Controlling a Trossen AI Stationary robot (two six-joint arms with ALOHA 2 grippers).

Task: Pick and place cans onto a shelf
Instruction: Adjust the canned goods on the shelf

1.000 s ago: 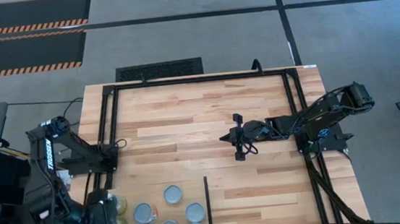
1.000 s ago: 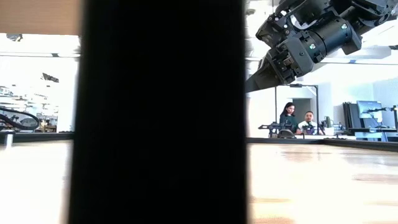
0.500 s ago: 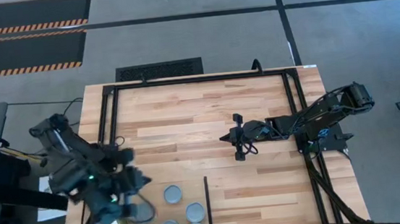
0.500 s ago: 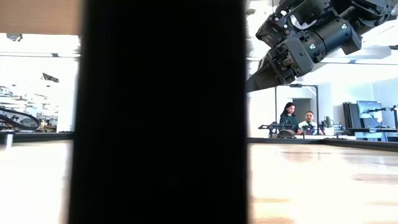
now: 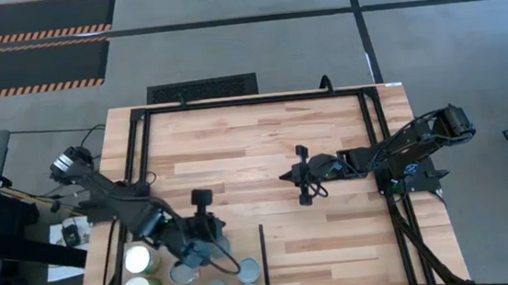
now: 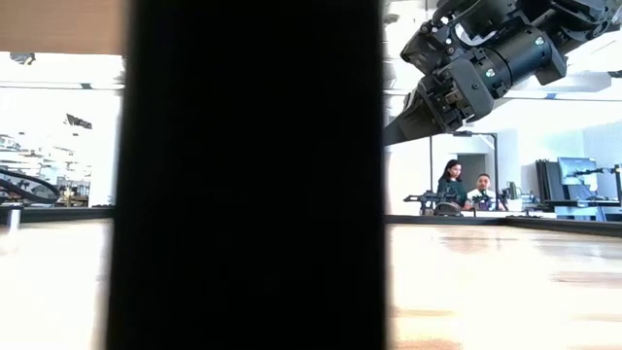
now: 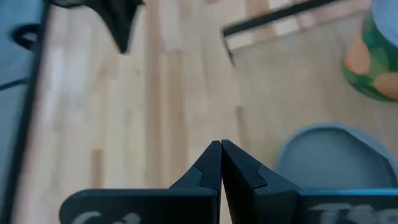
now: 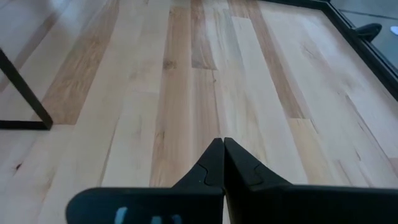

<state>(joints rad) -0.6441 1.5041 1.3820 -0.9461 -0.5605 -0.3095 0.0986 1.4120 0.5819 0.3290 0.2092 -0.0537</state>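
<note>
The left gripper [image 5: 209, 234] hangs over the near left part of the table [image 5: 264, 151], its two fingers pressed together with nothing between them; in the left wrist view the dark fingertips [image 7: 221, 163] meet in a closed point above the bare planks. The cans [image 5: 192, 282] sit clustered just beside and nearer the table's front edge than this gripper: in the high view two wider pale-topped tins [image 5: 138, 260] stand at the far left of the group, and several grey-topped ones lie in a loose row along the front edge, one of them [image 5: 247, 270] just beside a thin dark upright divider [image 5: 264, 261]. The left wrist view shows a grey round can top [image 7: 333, 155] close beside the closed fingertips and a green-and-orange labelled can [image 7: 376, 56] a little farther off; neither touches the fingers. The right gripper [image 5: 286, 176] waits well apart, over the middle of the table, its fingers likewise shut on nothing, with only bare wood ahead of them in the right wrist view [image 8: 221, 163]. In the low view a broad dark upright shape [image 6: 248, 175] blocks most of the picture, the right arm [image 6: 476, 68] shows above the table, and two people [image 6: 465, 190] are far back in the room.
</note>
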